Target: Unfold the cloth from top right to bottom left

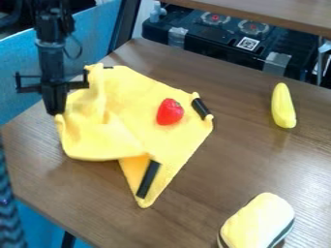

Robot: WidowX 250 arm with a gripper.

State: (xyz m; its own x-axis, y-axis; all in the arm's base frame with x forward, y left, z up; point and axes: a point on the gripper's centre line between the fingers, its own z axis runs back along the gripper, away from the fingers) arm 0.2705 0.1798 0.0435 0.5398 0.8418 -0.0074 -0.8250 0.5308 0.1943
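Soft toy (257, 224) at five o'clock, pincer (55, 110) at ten by cloth (132, 89), closed, risk of dragging strawberry (170, 112) through hard tug.

A blue surface (19, 63) borders 1 brown wooden table (213, 184); a black case (213, 46) shows between it and a 2nd wooden tabletop (278, 12).

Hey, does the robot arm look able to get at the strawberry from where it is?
Probably yes: the red strawberry sits uncovered on the yellow cloth, and only a raised fold seems to lie between it and the end effector at the cloth's left edge.
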